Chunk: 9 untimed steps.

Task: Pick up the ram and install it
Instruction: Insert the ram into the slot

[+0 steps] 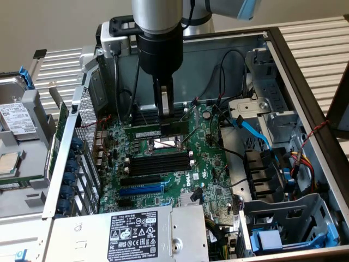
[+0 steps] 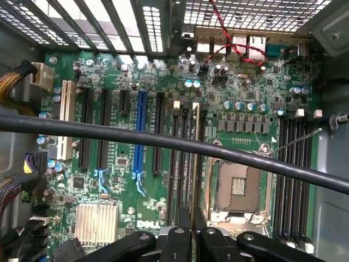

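Ram [image 2: 195, 164] sits pinched edge-on between the two fingers of the gripper [image 2: 192, 232], seen in the wrist view as a thin pale strip running away from the fingertips — it is held, not yet seated. In the exterior view the gripper [image 1: 164, 112] hangs straight down from the arm into the open computer case [image 1: 305, 93], clenched on the ram [image 1: 143, 131], whose long green body with its pale label lies level just above the motherboard [image 1: 207, 164]. Below and beside it is the bare processor socket [image 1: 165, 143]; nearer the camera in that view lie black memory slots [image 1: 158, 164] and the blue expansion slot [image 1: 140, 190]. A thick black cable [image 2: 109, 131] crosses the wrist view over the board. Nearest in the exterior view is the labelled power supply [image 1: 131, 232], and a drive [image 1: 16, 117] rests outside the case at the exterior view's left.
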Tool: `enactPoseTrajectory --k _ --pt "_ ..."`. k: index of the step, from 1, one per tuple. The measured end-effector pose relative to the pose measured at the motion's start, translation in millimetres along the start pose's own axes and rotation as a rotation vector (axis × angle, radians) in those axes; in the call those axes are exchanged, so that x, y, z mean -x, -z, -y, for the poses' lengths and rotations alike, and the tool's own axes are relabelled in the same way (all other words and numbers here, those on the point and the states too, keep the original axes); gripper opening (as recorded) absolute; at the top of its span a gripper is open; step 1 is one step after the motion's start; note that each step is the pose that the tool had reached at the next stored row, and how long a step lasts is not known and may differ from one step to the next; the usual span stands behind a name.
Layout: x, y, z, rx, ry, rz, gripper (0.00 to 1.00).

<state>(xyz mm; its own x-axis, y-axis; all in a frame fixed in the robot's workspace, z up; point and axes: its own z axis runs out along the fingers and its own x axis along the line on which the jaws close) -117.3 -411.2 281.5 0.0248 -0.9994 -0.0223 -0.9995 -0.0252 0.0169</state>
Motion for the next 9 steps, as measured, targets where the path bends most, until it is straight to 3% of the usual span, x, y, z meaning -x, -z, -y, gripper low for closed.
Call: enactPoseTrajectory --k 9 --pt "-1.0 -12.3 0.4 0.0022 0.001 -0.0104 0.13"
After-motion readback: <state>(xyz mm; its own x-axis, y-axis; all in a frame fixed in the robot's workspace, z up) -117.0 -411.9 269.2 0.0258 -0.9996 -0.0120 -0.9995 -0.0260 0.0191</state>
